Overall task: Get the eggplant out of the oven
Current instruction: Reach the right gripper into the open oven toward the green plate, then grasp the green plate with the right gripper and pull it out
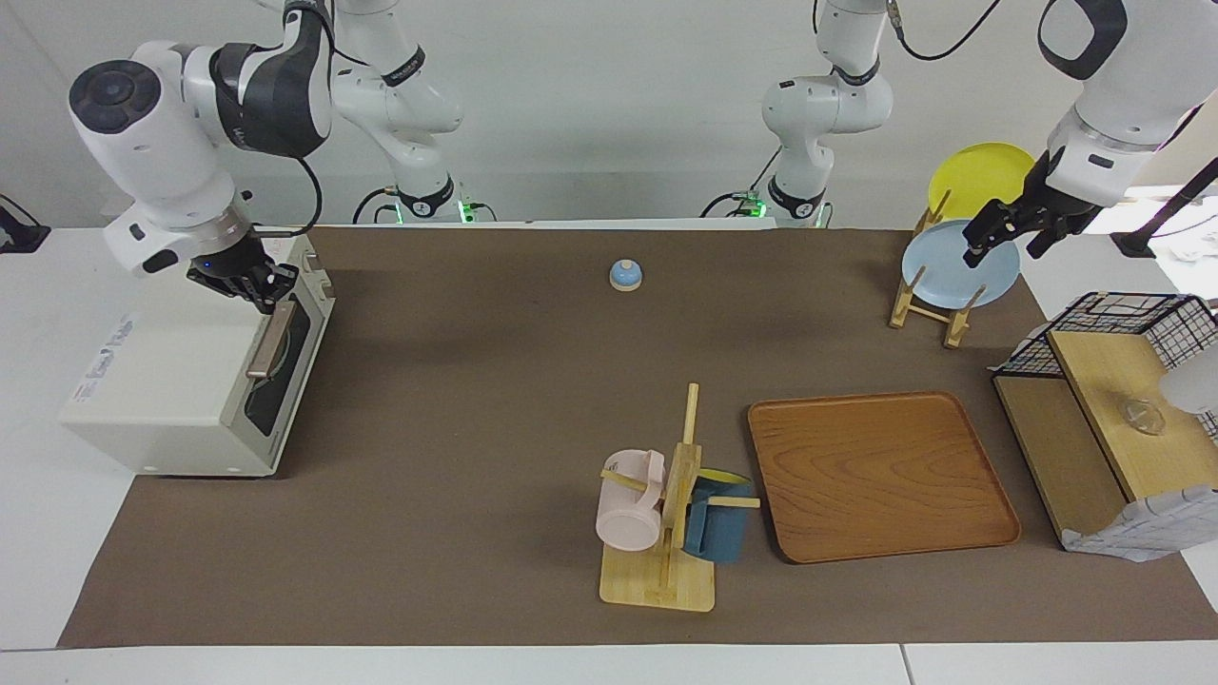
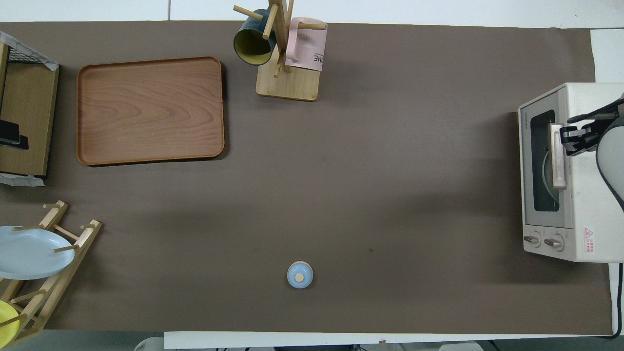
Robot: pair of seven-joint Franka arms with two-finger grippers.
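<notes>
**Oven door's shut and the right gripper is still moving at the handle: plenty of ways this slips**

The right gripper (image 1: 259,290) is at the top front edge of the oven (image 1: 181,376), right by the upper end of the copper handle (image 1: 269,341). Its fingertips are pressed together and I can't see the bar between them, so my guess is it means to hook or push the handle, not pinch it. The eggplant isn't visible at all; the door is closed and only a curved bit of rack shows through the glass.

Risks as I see them:
- Closed fingers could skate off the bar, and the door stays shut.
- The oven looks light and sits partly off the mat, so a pull could drag the whole box.
- The door drops open toward the middle of the tabletop (image 1: 476,400).

The left gripper (image 1: 1007,238) waits with fingers spread, up by the plate rack (image 1: 928,304).

Count: one oven, one bell (image 1: 625,275), one wooden tray (image 1: 880,476), one mug tree (image 1: 666,533) with two mugs, two plates (yellow, blue), one wire basket (image 1: 1113,333).
</notes>
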